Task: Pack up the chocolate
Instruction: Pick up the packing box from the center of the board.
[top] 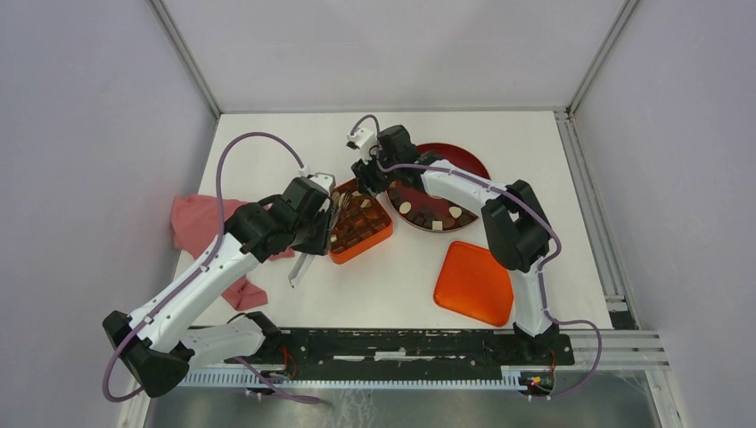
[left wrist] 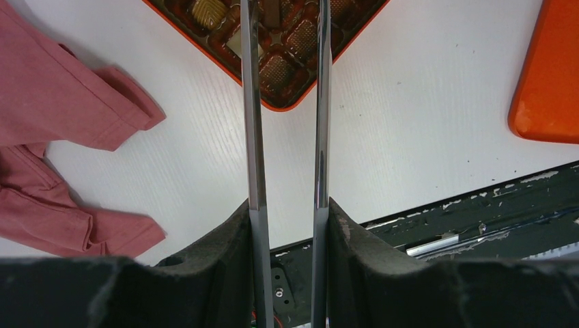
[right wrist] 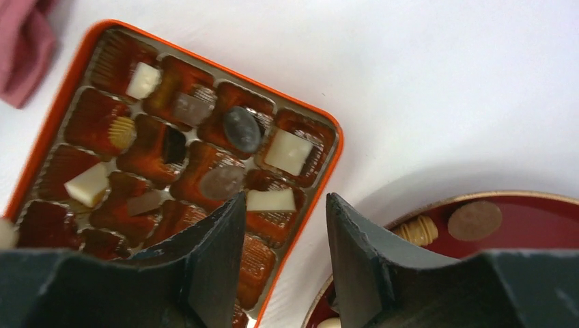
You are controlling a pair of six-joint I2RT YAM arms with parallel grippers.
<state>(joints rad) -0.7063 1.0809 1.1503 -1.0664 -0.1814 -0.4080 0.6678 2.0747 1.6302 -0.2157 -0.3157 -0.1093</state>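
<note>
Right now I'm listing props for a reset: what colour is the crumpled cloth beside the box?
The cloth is plain dusty pink; clearest in the left wrist view.

A white bench (top: 267, 152) with a faint wood grain fills the middle of the enclosure. Behind the bench stands a plain, pale grey back wall (top: 383, 45). A matching left wall (top: 80, 134) and right wall (top: 686, 134) close in on either side of it. Aluminium struts (top: 187, 58) rise from the bench's two far corners. A slotted aluminium track (top: 590, 205) lines the bench's right edge, and a scuffed black rail (top: 401, 343) crosses its near edge. Nearer than that rail lies a dull metal sheet (top: 401, 401). The light is soft and even, leaving weak shadows on the bench.
</note>
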